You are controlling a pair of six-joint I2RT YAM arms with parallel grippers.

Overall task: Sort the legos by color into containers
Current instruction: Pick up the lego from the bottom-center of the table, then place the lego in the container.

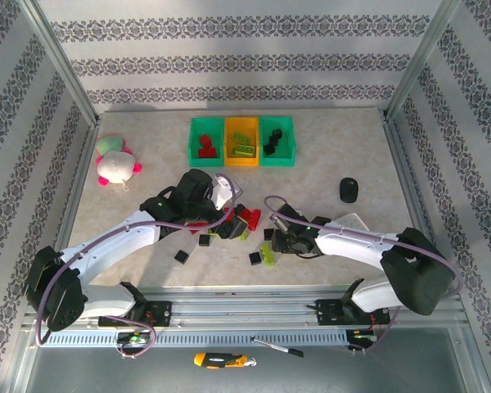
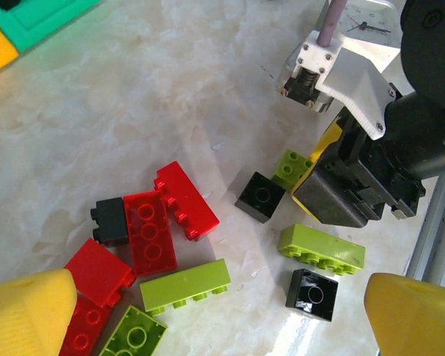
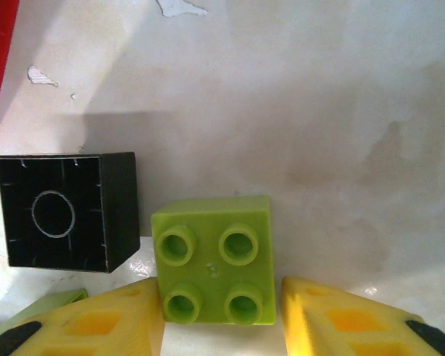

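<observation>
The right gripper sits low over the table, its yellow fingers drawn in to about the width of a lime square brick that lies studs-up between them; the 9 o'clock finger looks to touch the brick's edge, while a thin sliver of table shows on the 3 o'clock side, so the brick is bracketed but not plainly clamped; a black square brick lies hollow side up at its 10 o'clock, corners almost meeting

The left gripper hangs above the loose legos, fingers spread wide with nothing between them; in its view a cluster of red bricks, with a small black brick against it, lies toward 8 o'clock, a long lime brick at 6 o'clock, and a second long lime brick and a black brick toward 4 o'clock

From above, the containers stand in a row at the table's 12 o'clock: the left green bin holds red pieces, the orange bin lime ones, the right green bin black ones; the loose legos lie toward 6 o'clock, between the two grippers; a plush toy sits at 10 o'clock and a dark oval object at 3 o'clock
</observation>
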